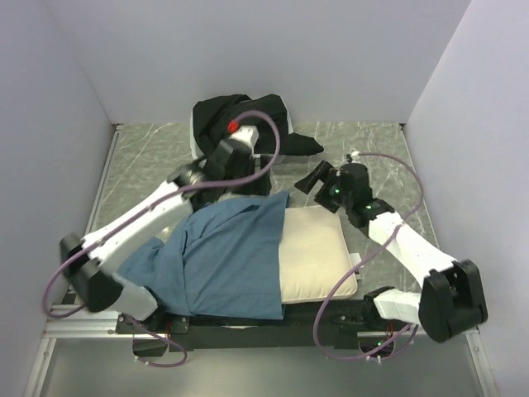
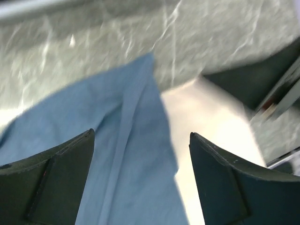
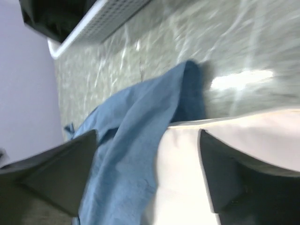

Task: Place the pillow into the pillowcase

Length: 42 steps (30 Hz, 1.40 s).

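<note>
The slate-blue pillowcase (image 1: 223, 256) lies crumpled over the left part of the cream pillow (image 1: 318, 252), whose right half shows bare. My left gripper (image 1: 246, 187) is open above the pillowcase's far edge. In the left wrist view it (image 2: 140, 133) hangs over the pillowcase (image 2: 117, 154), with the pillow (image 2: 211, 126) to the right. My right gripper (image 1: 309, 179) is open just beyond the pillow's far edge. In the right wrist view it (image 3: 148, 132) is over the line where the pillowcase (image 3: 126, 154) overlaps the pillow (image 3: 183, 178). Both grippers are empty.
A white basket (image 1: 197, 136) with black cloth (image 1: 244, 116) stands at the back centre, close behind both grippers; it also shows in the right wrist view (image 3: 101, 21). White walls close in the green marbled table (image 1: 149, 165) on three sides.
</note>
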Each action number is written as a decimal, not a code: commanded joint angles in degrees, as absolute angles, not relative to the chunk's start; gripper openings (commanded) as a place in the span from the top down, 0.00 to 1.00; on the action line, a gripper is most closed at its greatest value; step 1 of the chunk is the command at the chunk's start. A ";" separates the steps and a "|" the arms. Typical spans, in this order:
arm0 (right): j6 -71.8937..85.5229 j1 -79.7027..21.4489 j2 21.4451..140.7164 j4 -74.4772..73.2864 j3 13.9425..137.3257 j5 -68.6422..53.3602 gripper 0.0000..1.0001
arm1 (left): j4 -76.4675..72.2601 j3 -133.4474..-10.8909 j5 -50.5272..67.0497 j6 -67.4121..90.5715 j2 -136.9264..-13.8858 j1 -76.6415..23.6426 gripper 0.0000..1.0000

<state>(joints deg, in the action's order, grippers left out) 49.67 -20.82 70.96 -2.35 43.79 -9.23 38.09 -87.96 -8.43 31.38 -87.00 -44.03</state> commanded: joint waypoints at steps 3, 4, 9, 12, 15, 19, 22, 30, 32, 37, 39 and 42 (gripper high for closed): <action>43.77 -17.58 60.30 -15.71 47.54 -3.61 0.00 | 34.89 -71.21 -23.01 38.22 -75.24 -56.04 0.14; 43.42 -17.58 59.51 -17.73 48.16 -3.08 0.00 | 34.46 -68.41 -23.81 40.32 -75.06 -57.47 0.15; 47.63 -17.75 47.13 -25.39 39.31 -0.09 0.00 | 31.47 -63.55 -25.05 45.52 -77.69 -66.26 0.17; 47.90 -17.75 37.47 -28.03 32.01 -1.22 0.00 | 28.31 -61.27 -25.31 47.27 -80.15 -68.64 0.18; 47.72 -17.75 30.34 -32.06 27.34 -3.08 0.00 | 26.11 -58.63 -26.89 50.26 -82.70 -69.70 0.21; 48.07 -17.84 26.46 -33.23 20.77 -6.67 0.00 | 23.47 -53.80 -28.04 53.61 -84.28 -69.17 0.42; 48.34 -18.36 29.60 -29.02 16.02 -12.72 0.00 | 20.14 -51.25 -24.80 52.30 -85.34 -64.53 0.75; 57.48 -41.55 38.13 -14.16 16.07 -6.07 0.43 | 20.12 -58.94 -19.43 42.11 -85.25 -49.84 0.96; 55.82 -43.51 42.35 -13.97 18.10 -4.75 0.48 | 23.37 -62.30 -19.16 40.79 -85.69 -49.31 0.96; 51.33 -43.42 44.22 -11.96 19.78 -5.45 0.82 | 28.99 -65.22 -19.15 39.55 -81.23 -52.46 0.96; 51.07 -43.33 42.99 -10.82 19.34 -6.23 0.98 | 32.60 -63.99 -21.26 40.51 -79.46 -54.92 0.98; 49.84 -43.33 42.98 -8.97 20.65 -9.12 1.00 | 33.66 -61.45 -21.10 42.10 -75.94 -57.47 0.99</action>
<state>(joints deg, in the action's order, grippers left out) 52.86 -42.76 43.13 -11.97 19.09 -5.15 31.64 -62.89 -20.91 41.17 -81.03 -54.30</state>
